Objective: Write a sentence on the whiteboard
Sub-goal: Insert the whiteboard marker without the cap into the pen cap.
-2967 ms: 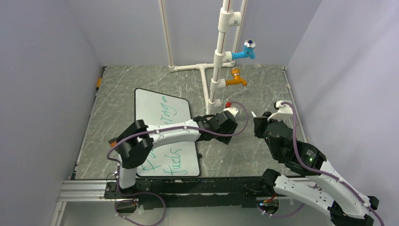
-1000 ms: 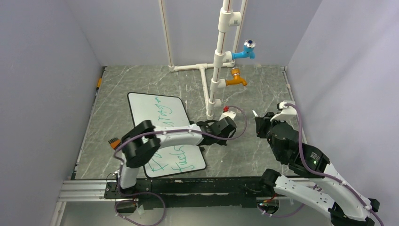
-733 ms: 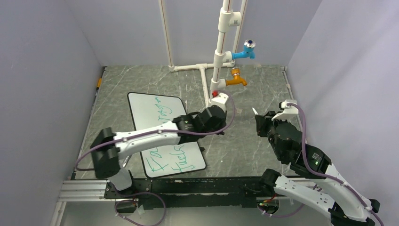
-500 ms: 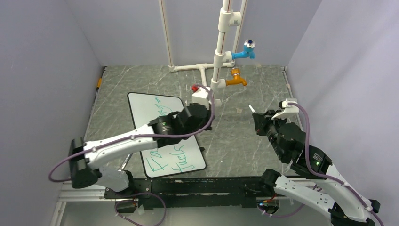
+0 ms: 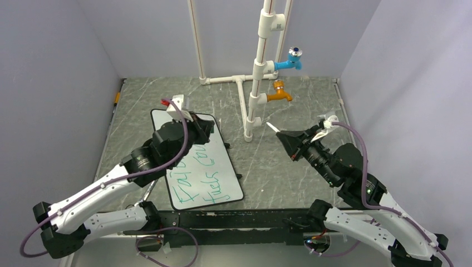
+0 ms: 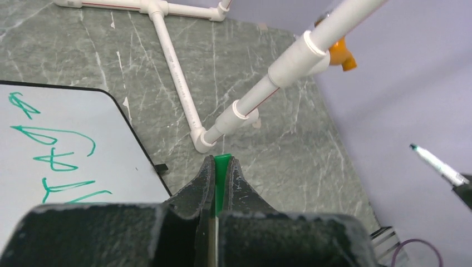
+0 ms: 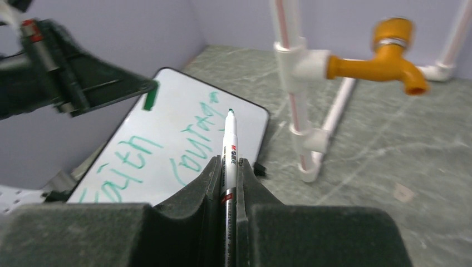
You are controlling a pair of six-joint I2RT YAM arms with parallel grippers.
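On the table (image 5: 289, 167), left of the pipe stand (image 5: 253, 94), the board (image 5: 195, 189) is lying flat with its long side running away from me. I am judging the writing itself to be over. The sentence (image 5: 209, 178) is sitting there in two lines, and neither of my arms is touching the board.

My left gripper (image 6: 221, 162) is hovering above the board's far end, jaws pressed together on the green cap (image 6: 221, 178), which is poking out just past them. My right gripper (image 7: 229, 164) is hanging in the air right of the pipe stand, well apart from the board. Its jaws are pinching the marker (image 7: 229, 139) by the barrel, bare tip pointing toward my left arm.

So I am reckoning that capping is the step in hand. The next move is calling for lining the cap up with the tip along one axis, bringing both arms together and pushing straight. A slanted meeting could smear ink or knock the cap loose.

The board is showing white, black-rimmed and round-cornered. The green handwriting is running lengthwise, reading "Faith" on one line and "fuels" plus another word on the other. That word is partly under my left arm from above and blurred from the right wrist, so I am taking it as probably "courage".
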